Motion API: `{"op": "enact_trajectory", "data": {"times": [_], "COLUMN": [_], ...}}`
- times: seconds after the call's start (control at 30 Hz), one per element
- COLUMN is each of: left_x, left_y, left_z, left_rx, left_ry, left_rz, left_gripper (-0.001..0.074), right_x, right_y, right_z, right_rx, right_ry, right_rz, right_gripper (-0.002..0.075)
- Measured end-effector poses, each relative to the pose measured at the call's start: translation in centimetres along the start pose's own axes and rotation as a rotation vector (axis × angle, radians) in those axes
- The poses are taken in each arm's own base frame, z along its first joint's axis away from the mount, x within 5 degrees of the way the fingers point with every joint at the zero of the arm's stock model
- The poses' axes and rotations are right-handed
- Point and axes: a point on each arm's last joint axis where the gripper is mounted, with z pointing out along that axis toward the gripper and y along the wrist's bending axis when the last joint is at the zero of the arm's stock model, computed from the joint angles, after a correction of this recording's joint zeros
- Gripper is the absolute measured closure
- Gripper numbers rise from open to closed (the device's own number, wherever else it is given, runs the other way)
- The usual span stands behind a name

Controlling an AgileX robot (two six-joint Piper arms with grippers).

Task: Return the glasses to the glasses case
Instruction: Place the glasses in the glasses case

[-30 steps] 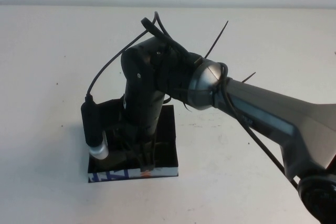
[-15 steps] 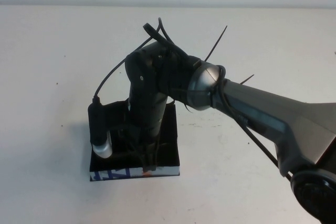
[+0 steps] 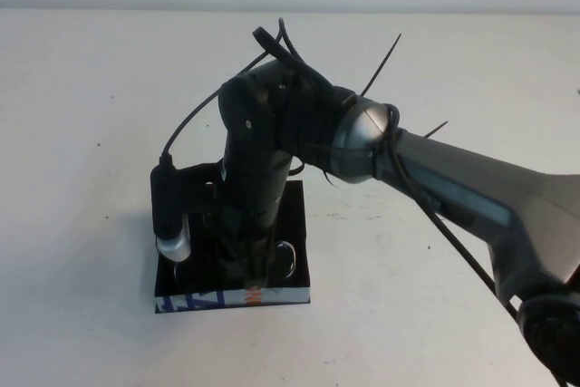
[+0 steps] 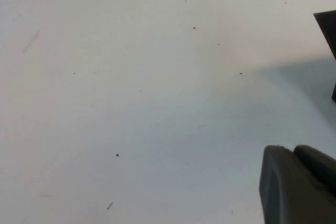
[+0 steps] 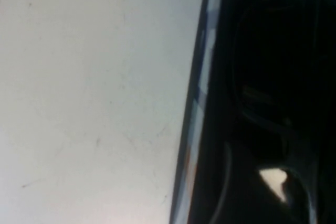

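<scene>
The right gripper is seen lowered into the rectangular black case with the white, blue and orange patterned side edge, near the case's patterned front wall. The case sits on the white table, left of centre in the high view. Whether the right gripper's fingers are parted or closed cannot be told; they are masked by the wrist and the dark lining.

The dark thick-rimmed spectacles with clear lenses are seen inside the case: one lens rim shows just right of the gripper in the high view, and a rim curve is visible against the lining in the right wrist view. Whether the frame is lying flat or is held by the gripper cannot be told.

The arm is brought in steeply from above, probably so the frame can be set down between the walls without catching an edge.

The left gripper is parked over bare table; only a dark part shows, but the gripper is closed and empty.

Judgement: placement is at or near release.
</scene>
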Motion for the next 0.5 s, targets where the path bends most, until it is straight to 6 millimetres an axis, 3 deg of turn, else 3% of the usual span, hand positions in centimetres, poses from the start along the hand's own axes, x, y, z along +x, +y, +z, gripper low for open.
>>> {"op": "enact_trajectory", "data": {"times": [0.13,0.3,0.5], "left_x": [0.0,0.0,0.0], "left_y": [0.0,0.0,0.0], "left_z": [0.0,0.0,0.0], "left_rx": [0.000,0.000,0.000], "left_ry": [0.000,0.000,0.000], "left_rz": [0.000,0.000,0.000], "left_gripper": [0.0736,0.0736,0.0736], "right_x": [-0.1,-0.2,0.7], "right_y": [0.2,1.3,2.6], "right_z": [-2.5,-7.8,-13.0], "right_rx": [0.054,0.145,0.211], "right_ry": [-0.012,-0.061,-0.127], "right_rz": [0.047,0.152,0.302], "right_gripper": [0.0428,0.0462,0.0679]}}
